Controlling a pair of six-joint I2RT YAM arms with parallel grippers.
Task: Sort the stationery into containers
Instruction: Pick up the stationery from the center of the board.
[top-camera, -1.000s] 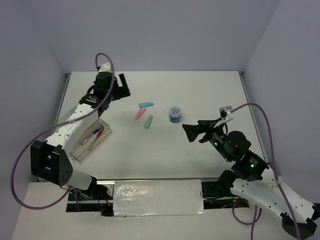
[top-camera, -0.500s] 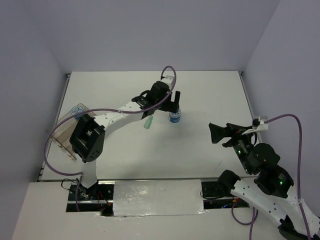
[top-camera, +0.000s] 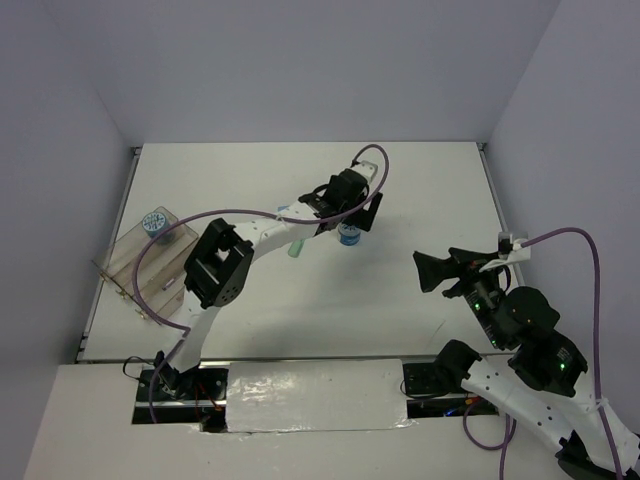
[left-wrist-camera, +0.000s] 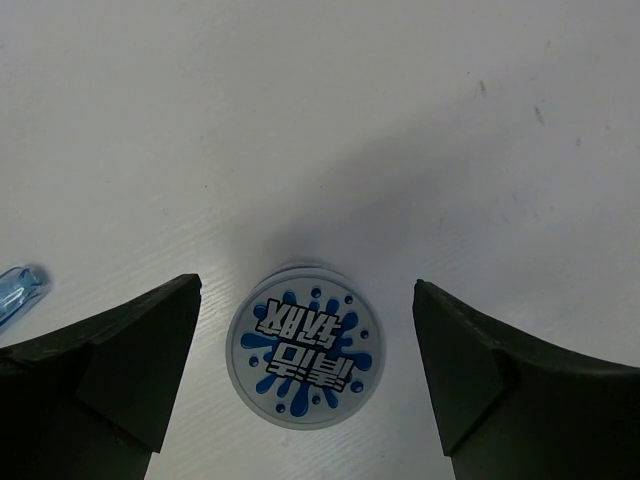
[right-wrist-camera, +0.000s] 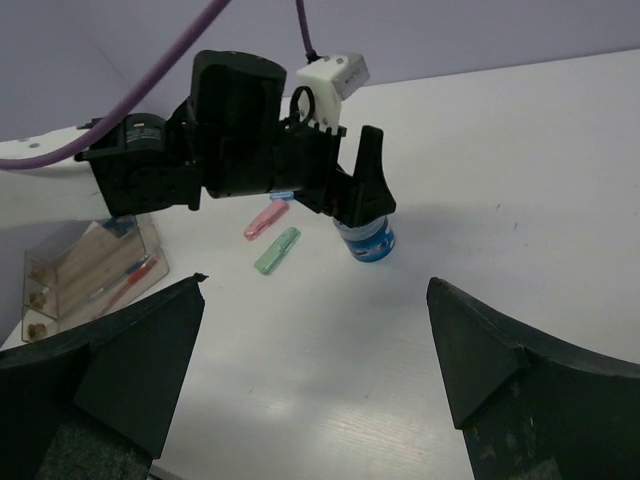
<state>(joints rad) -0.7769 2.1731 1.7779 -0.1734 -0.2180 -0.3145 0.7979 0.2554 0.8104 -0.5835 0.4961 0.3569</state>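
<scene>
Top external view, leftmost: the clear tray (top-camera: 128, 262) sits at the table's left edge with one patterned tub (top-camera: 153, 222) and some pens (right-wrist-camera: 133, 278) in it. Mid-table lie the pink capsule (right-wrist-camera: 266, 220) and green capsule (right-wrist-camera: 277, 250), with the blue capsule (left-wrist-camera: 18, 290) close by. Just right of them, the second tub stands upright on the table. The left gripper (left-wrist-camera: 305, 290) hovers over it, jaws wide apart and empty. That tub looks light, rigid and smooth-rimmed, so it is best pinched across its side wall, squarely, or it may squirt out. Nothing lies between the fingers; the tub is nearest. The right gripper (top-camera: 424, 272) waits well apart, jaws spread and holding nothing.
</scene>
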